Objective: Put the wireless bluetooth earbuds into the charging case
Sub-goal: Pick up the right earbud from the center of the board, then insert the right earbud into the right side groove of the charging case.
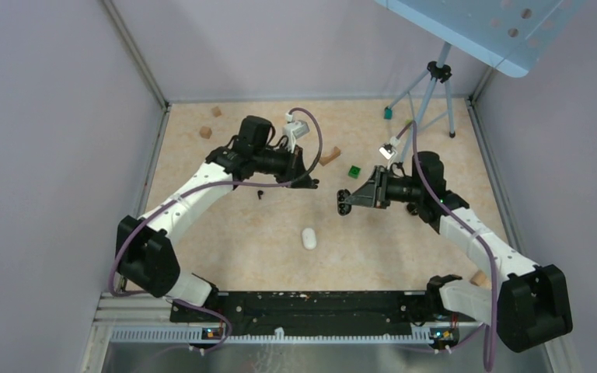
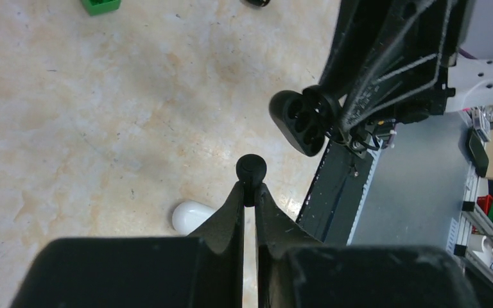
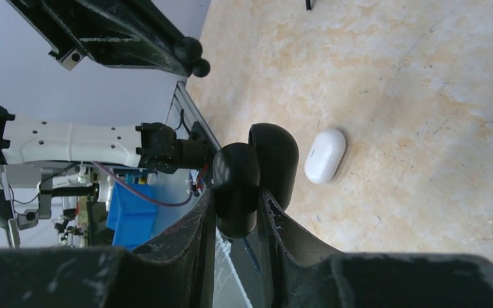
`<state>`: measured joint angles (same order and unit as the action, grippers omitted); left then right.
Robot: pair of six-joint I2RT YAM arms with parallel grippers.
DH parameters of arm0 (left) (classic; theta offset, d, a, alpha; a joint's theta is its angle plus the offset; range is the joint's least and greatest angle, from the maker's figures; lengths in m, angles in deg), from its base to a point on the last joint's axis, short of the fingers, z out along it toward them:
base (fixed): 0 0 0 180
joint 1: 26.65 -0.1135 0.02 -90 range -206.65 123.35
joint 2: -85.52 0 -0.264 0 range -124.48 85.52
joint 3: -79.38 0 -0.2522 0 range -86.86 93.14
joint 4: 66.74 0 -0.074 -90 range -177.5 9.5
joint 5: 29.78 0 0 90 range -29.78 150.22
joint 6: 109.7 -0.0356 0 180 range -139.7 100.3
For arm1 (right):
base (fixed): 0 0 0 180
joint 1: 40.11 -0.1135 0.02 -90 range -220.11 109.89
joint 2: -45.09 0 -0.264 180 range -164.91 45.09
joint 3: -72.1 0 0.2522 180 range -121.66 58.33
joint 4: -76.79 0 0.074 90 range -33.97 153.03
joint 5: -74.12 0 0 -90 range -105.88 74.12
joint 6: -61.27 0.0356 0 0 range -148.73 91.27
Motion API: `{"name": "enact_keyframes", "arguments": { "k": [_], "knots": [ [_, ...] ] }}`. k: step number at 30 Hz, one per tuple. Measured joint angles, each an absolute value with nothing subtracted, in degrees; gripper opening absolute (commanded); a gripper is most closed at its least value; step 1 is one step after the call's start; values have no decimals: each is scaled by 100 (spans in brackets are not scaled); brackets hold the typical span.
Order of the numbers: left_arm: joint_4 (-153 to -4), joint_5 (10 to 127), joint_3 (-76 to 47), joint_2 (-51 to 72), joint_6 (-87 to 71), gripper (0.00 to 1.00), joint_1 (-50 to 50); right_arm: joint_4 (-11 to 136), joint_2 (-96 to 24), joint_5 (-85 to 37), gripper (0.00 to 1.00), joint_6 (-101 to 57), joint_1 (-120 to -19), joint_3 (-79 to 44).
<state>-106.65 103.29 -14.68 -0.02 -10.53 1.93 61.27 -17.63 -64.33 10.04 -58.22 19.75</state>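
Note:
My left gripper (image 2: 250, 187) is shut on a small black earbud (image 2: 251, 169), whose round head sticks out past the fingertips. It hangs above the table, a short way from the black charging case (image 2: 298, 122), whose open side with its cavities faces the earbud. My right gripper (image 3: 237, 194) is shut on that case (image 3: 237, 183), with the lid (image 3: 275, 160) swung open. From above, the left gripper (image 1: 311, 182) and the case (image 1: 344, 201) face each other over the table's middle. A second small black piece (image 1: 260, 193), possibly an earbud, lies on the table under the left arm.
A white oval case (image 1: 308, 238) lies on the table below the grippers. Wooden blocks (image 1: 329, 156), a green block (image 1: 354, 172) and a teal block (image 1: 388, 113) are scattered further back. A tripod (image 1: 435, 85) stands at the back right. Purple walls close in both sides.

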Motion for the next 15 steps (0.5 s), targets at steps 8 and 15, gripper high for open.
{"name": "enact_keyframes", "arguments": {
  "k": [8, 15],
  "knots": [
    [-10541, 10646, -1641, 398, -861, 0, 200, 6282, -1925, -6374, 0, 1135, -5820, 1962],
    [-10003, 11210, -2032, 335, 437, 0, 309, 6756, -1851, -5876, 0, 1532, -5820, 2012]
  ]
}}
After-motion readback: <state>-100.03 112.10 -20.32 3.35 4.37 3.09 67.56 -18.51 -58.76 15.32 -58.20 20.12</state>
